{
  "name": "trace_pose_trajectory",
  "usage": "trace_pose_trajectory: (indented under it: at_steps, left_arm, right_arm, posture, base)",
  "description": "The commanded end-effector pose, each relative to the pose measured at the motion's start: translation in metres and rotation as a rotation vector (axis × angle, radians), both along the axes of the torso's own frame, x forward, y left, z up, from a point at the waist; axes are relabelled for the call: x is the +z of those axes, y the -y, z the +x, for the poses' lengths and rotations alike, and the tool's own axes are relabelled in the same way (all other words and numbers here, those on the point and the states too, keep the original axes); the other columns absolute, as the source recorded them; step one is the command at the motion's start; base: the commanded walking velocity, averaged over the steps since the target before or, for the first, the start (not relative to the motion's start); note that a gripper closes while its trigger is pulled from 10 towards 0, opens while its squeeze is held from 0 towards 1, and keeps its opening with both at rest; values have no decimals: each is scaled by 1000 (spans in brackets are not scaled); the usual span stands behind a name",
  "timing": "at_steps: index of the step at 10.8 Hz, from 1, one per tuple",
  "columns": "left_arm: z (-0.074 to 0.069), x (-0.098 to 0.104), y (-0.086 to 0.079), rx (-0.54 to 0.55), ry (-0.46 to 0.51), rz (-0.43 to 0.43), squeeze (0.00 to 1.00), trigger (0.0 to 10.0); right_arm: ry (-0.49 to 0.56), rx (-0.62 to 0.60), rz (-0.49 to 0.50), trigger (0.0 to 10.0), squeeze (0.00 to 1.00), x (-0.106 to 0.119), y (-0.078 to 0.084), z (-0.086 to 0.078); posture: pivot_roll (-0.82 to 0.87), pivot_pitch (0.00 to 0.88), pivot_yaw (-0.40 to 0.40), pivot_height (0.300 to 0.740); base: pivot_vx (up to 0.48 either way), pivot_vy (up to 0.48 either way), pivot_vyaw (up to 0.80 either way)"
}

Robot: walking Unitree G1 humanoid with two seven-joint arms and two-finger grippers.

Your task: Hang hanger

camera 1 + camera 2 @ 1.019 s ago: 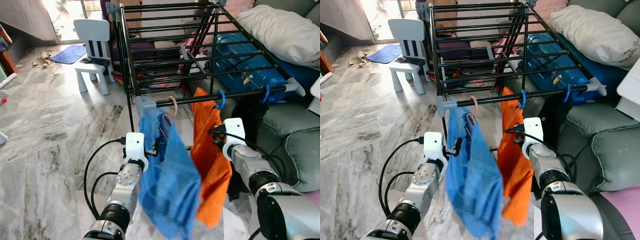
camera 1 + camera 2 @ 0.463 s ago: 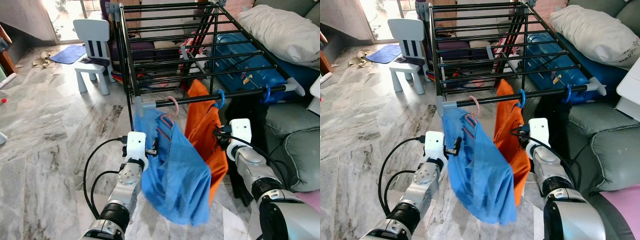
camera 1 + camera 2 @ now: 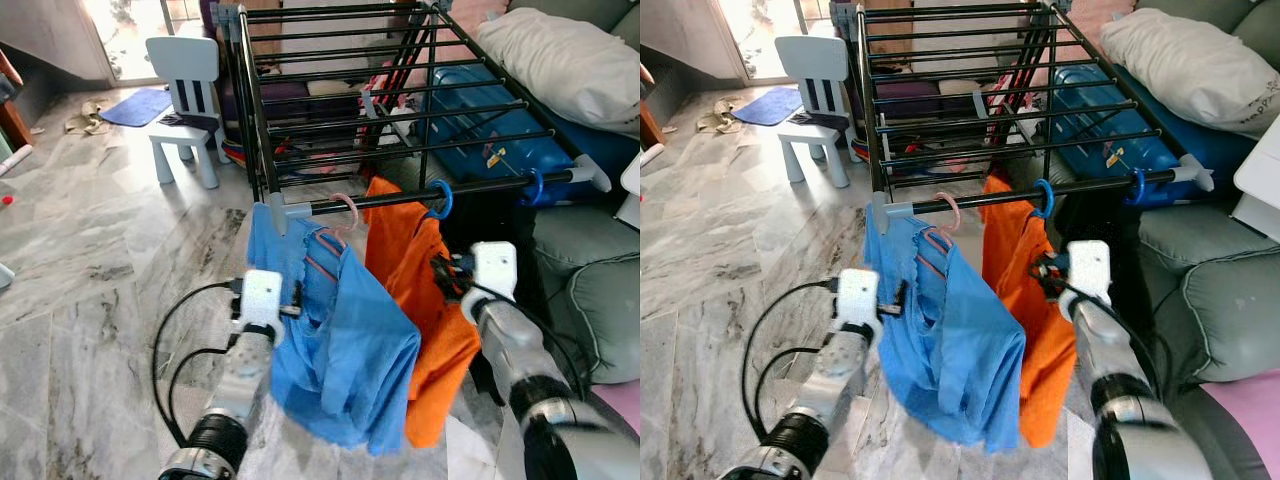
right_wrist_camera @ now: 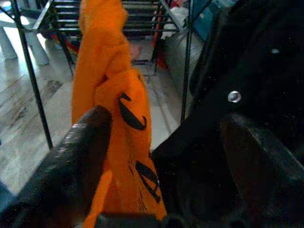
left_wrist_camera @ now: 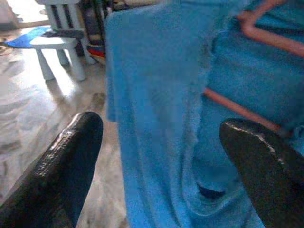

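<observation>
A pink hanger [image 3: 347, 210] carrying a blue shirt [image 3: 345, 340] hooks over the front rail [image 3: 390, 202] of the black drying rack. Beside it a blue hanger hook [image 3: 441, 198] holds an orange garment [image 3: 425, 330]. My left gripper [image 3: 291, 300] is open at the blue shirt's left edge; in the left wrist view its fingers [image 5: 66, 161] stand wide apart with the blue cloth [image 5: 156, 118] and pink hanger wire [image 5: 237, 111] ahead of them. My right gripper [image 3: 444, 275] is open beside the orange garment [image 4: 114, 109], with nothing clamped.
A black garment [image 3: 495, 225] hangs further right on the rail near another blue hook [image 3: 531, 186]. A blue suitcase [image 3: 490, 135] lies under the rack, a grey sofa [image 3: 590, 280] with a white pillow [image 3: 570, 60] stands right, and a white child's chair [image 3: 190, 90] back left.
Both garments have swung on the rail and now spread wider. My left wrist has shifted slightly left, and my right wrist has drawn right, still beside the orange garment.
</observation>
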State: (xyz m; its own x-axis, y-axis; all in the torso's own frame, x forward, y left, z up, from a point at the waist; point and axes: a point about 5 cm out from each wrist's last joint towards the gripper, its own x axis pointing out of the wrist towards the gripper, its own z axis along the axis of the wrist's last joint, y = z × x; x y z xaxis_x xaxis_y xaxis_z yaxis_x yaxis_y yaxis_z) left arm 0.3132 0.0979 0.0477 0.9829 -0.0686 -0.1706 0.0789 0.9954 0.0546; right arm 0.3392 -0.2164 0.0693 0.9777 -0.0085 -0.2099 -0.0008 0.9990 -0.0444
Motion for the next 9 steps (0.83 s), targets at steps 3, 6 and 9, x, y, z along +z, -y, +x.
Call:
trace_pose_trajectory:
  at_steps: [3, 6, 9]
  left_arm:
    - [-3, 10, -22, 46, 70, 19, 0, 10000]
    - [-16, 20, -28, 41, 156, 2, 0, 10000]
    - [-22, 20, -27, 22, 135, 11, 0, 10000]
  right_arm:
    - [85, 14, 17, 10000, 1000, 0, 8, -19]
    - [79, -12, 23, 10000, 1000, -3, 8, -29]
    - [104, -3, 2, 10000, 0, 4, -1, -34]
  posture:
    - [-50, 48, -14, 740]
    - [-44, 54, 2, 740]
    - [-45, 59, 1, 740]
  base:
    - [0, 0, 0]
    - [0, 0, 0]
    - [0, 0, 0]
